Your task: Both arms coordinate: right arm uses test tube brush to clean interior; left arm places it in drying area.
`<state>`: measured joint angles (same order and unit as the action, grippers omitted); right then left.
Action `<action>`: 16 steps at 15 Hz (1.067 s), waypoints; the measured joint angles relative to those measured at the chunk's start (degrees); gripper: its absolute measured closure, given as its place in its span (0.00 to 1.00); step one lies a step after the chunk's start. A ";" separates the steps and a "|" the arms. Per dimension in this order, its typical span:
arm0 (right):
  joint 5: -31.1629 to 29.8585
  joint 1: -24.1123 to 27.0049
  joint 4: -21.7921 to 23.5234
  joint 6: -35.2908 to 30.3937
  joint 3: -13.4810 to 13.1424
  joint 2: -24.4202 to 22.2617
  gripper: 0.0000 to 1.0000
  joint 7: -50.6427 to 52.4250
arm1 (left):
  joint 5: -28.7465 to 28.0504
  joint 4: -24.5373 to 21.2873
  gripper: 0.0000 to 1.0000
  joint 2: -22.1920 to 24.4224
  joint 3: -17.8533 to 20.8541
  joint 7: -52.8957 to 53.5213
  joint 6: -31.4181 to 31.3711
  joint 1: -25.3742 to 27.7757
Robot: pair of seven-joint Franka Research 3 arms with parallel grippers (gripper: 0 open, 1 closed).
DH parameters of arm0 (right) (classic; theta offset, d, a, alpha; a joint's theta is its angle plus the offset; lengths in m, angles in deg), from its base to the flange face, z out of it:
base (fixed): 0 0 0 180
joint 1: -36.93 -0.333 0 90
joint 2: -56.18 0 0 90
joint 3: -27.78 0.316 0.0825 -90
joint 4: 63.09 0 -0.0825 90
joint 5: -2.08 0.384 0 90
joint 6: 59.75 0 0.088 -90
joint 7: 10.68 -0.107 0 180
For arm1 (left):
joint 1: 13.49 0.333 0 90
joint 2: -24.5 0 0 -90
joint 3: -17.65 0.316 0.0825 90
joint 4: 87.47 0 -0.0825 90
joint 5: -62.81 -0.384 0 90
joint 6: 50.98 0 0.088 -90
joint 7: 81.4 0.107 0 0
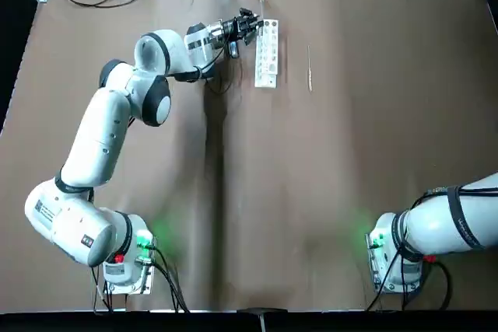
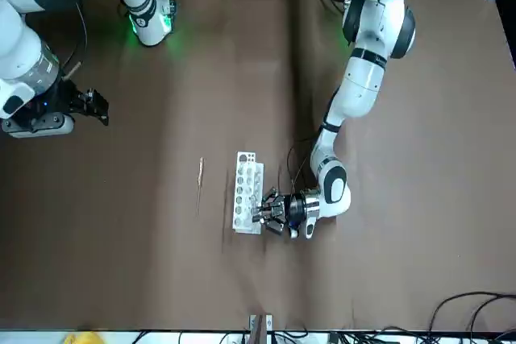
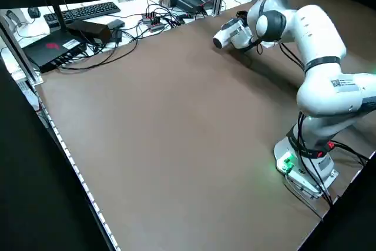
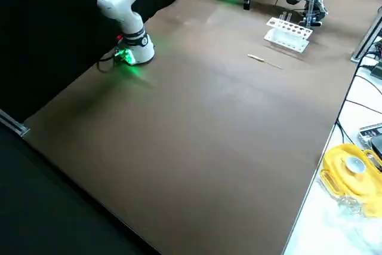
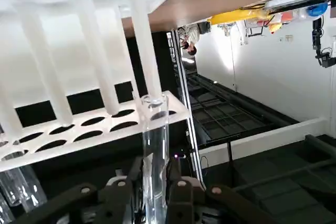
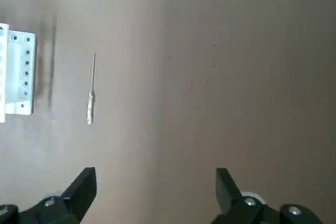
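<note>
Left gripper [image 1: 250, 22] reaches far across the table [image 1: 327, 192], its arm [image 1: 105, 138] stretched out and the wrist turned flat so the fingers [image 5: 118, 195] point sideways at the far end of the rack [image 1: 266, 54]. They are pinched on a clear tube [image 5: 154, 156], which stands in a corner hole of the rack in the wrist view. Just right of the rack, apart from it, the brush [image 1: 309, 68] lies flat on the table, parallel to the rack's long side. Right arm [image 1: 443, 223] is drawn back by its base at the near right corner. Its gripper [image 6: 155, 187] hangs above bare table, fingers spread wide, holding nothing.
</note>
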<state>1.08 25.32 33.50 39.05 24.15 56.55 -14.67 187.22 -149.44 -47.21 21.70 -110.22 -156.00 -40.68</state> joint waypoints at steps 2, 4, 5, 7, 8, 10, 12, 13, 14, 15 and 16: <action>0.00 0.00 0.00 0.00 0.00 0.00 0.00 0.00 | -0.05 0.00 0.77 -0.07 0.00 0.00 0.00 -0.01; 0.00 0.00 0.00 0.00 0.00 0.00 0.00 0.00 | -0.09 -0.01 0.77 -0.09 0.00 0.00 0.00 -0.02; 0.00 0.00 0.00 0.00 -0.01 0.00 0.00 0.00 | -0.12 -0.03 0.77 -0.13 0.00 0.00 0.00 -0.04; 0.00 0.00 0.00 0.01 -0.01 0.00 0.00 0.00 | -0.14 -0.05 0.77 -0.27 0.00 0.00 0.00 -0.04; 0.00 0.00 0.00 0.01 -0.01 0.00 0.00 0.00 | -0.14 -0.05 0.77 -0.31 0.00 0.00 0.00 -0.03; 0.00 0.00 0.00 0.01 -0.01 0.00 0.00 0.00 | -0.14 -0.05 0.74 -0.31 0.00 0.00 0.00 -0.03; 0.00 0.00 0.00 0.02 -0.01 0.01 0.00 0.00 | -0.14 -0.05 0.67 -0.31 0.00 0.00 0.00 -0.03; 0.00 0.00 0.00 0.03 -0.01 0.02 0.00 0.00 | -0.14 -0.05 0.67 -0.31 0.00 0.00 0.00 -0.03; 0.00 0.00 0.00 0.03 -0.01 0.03 0.00 0.00 | -0.14 -0.05 0.63 -0.31 0.00 0.00 0.00 -0.03; 0.00 0.00 0.00 0.03 -0.01 0.04 0.00 0.00 | -0.14 -0.05 0.55 -0.31 0.00 -0.08 0.00 -0.03; 0.00 0.00 0.00 0.03 -0.01 0.05 0.00 0.00 | -0.14 -0.05 0.46 -0.31 0.00 -0.63 -0.03 -0.02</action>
<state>1.08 25.32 33.50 39.08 24.13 56.61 -14.67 187.08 -149.50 -47.52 21.70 -110.85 -156.03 -40.71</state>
